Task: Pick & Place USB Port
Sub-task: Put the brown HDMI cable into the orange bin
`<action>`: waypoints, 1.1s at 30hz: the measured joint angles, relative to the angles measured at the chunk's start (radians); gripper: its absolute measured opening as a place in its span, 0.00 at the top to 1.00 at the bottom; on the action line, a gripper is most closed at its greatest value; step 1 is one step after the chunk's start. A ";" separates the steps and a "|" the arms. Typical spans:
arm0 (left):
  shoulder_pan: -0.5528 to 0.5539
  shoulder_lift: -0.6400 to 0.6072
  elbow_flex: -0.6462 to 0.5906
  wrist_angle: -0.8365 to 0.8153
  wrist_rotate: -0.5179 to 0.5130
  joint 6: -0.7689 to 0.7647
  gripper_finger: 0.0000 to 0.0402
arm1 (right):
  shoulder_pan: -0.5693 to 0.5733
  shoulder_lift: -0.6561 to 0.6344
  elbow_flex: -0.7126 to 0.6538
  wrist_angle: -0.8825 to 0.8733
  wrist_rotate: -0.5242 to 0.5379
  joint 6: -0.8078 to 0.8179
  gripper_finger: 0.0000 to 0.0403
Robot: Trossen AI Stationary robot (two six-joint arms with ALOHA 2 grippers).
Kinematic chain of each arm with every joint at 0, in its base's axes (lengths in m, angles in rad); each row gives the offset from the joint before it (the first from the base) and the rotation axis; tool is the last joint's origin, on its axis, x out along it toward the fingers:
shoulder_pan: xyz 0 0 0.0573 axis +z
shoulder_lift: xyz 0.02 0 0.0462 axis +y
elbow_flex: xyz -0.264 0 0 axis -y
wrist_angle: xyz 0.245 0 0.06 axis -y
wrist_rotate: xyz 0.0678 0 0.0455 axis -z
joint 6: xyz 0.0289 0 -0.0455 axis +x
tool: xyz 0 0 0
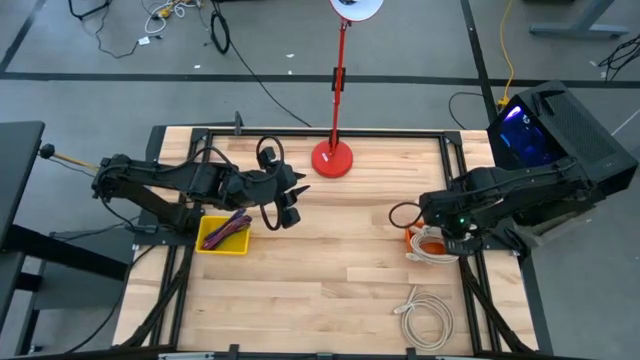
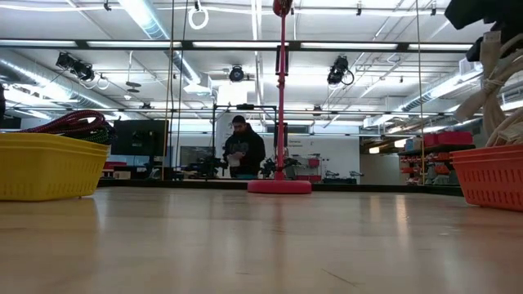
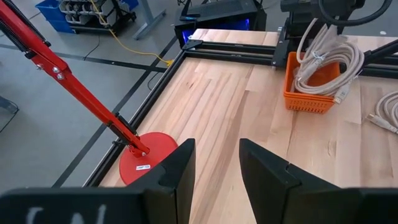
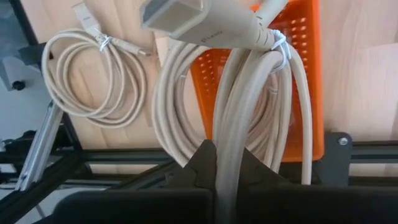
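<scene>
A beige coiled USB cable (image 4: pixel 249 106) hangs over the orange basket (image 4: pixel 311 74) at the table's right edge, with my right gripper (image 4: pixel 225 163) shut on it from above. Its flat plug (image 4: pixel 177 15) sticks out beyond the coil. A second beige coil (image 1: pixel 425 318) lies flat on the table near the front right. My left gripper (image 3: pixel 216 158) stands open, with nothing between its fingers, raised beside the yellow basket (image 1: pixel 222 235) at the left; that basket holds red and dark cables. My right gripper pinches a single strand of the beige coil (image 4: pixel 227 134) between its two fingers. The fingers come from above, pointing down. The coil hangs below them, bound by a tie (image 4: pixel 280 46), and its lower loops (image 3: pixel 323 59) reach into the orange basket and over its rim.
A red lamp stand has its round base (image 1: pixel 332 158) at the table's far middle, its pole rising toward the camera. Black frame rails (image 1: pixel 462 170) run along the table's edges. Bare wood lies between the two baskets. A person (image 2: pixel 242 147) stands far behind the table.
</scene>
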 joint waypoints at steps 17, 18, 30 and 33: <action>0.000 0.000 0.000 -0.003 0.000 0.008 0.67 | 0.000 0.000 0.000 -0.006 0.004 0.018 0.83; 0.000 0.000 0.000 -0.006 0.000 0.008 0.67 | 0.000 0.000 0.000 -0.006 0.004 0.018 0.83; 0.000 -0.001 0.000 -0.010 0.001 0.009 0.67 | 0.000 0.000 0.000 0.038 -0.008 0.085 0.82; 0.000 -0.001 0.000 -0.010 0.001 0.009 0.67 | 0.000 0.000 0.000 0.048 -0.006 0.094 0.82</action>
